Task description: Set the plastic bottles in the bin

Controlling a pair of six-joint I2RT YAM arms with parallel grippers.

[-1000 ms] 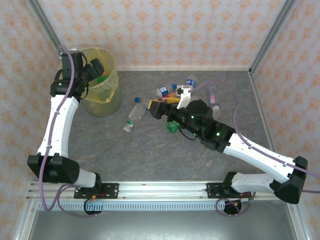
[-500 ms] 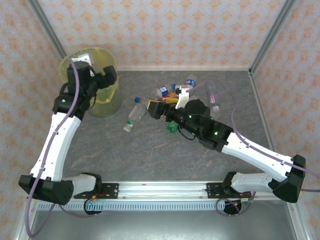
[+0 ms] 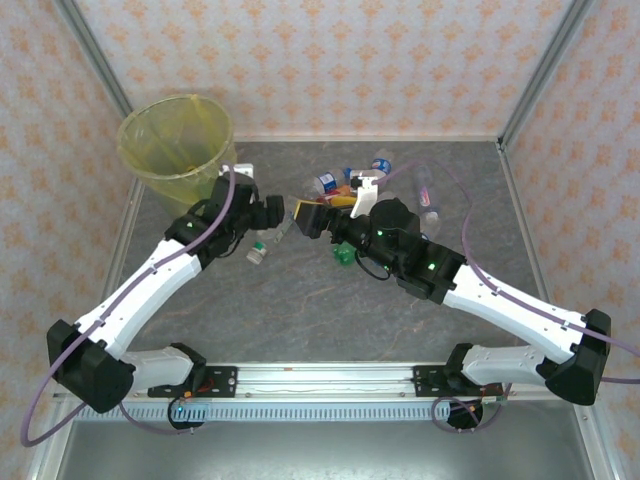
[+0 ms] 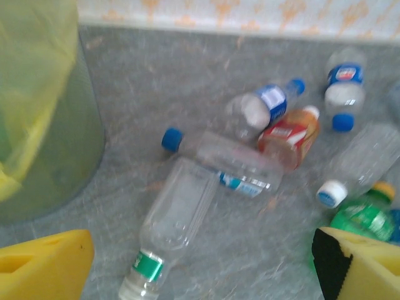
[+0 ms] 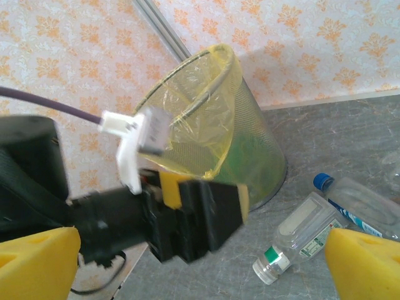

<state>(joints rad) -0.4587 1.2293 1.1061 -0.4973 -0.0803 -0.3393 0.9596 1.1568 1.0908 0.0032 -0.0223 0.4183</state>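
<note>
Clear plastic, the nearest bottle (image 4: 177, 215) lies flat just beside the bin (image 3: 172, 185), below the left gripper (image 4: 200, 262), whose pads (image 4: 44, 262) are spread wide. It should be clamped squarely across its middle, clear of the other bottles (image 4: 275, 134). The right gripper (image 5: 200, 265), farther from the bin, is held wide and empty.

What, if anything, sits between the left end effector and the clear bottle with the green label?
Nothing visible. The left end effector hangs open over the green-labelled clear bottle, which lies on bare table. A blue-capped bottle lies by its far end, not in the way.
</note>
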